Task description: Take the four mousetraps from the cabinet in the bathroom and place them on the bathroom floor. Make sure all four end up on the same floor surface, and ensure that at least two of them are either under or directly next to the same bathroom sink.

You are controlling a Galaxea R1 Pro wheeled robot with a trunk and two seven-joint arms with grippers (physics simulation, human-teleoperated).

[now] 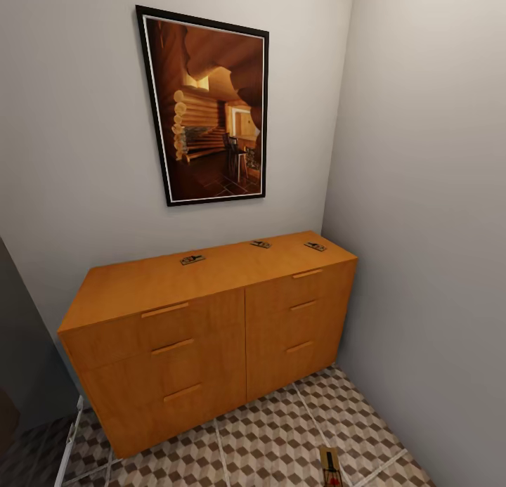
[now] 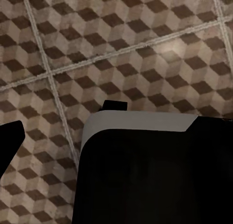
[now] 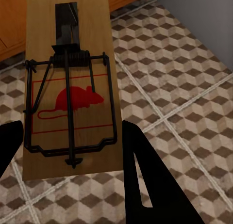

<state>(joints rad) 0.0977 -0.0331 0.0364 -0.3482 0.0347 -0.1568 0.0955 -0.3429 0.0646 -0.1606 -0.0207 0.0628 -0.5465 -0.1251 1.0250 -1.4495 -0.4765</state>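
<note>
The right gripper [image 3: 73,151] has its two dark fingers spread wide on either side of a mousetrap [image 3: 70,88] held between the fingertips, up in the air above the patterned floor [image 3: 184,88], so I judge it is still being carried; to finish well, lower the board to the floor before opening the fingers, then go for the next. I count four traps: this one, low in the head view [image 1: 330,467], and three [image 1: 192,259] [image 1: 261,244] [image 1: 315,246] on the cabinet [image 1: 211,332]. The left gripper [image 2: 63,120] hangs over bare tiles with nothing between its fingers, though how wide they stand is unclear.
</note>
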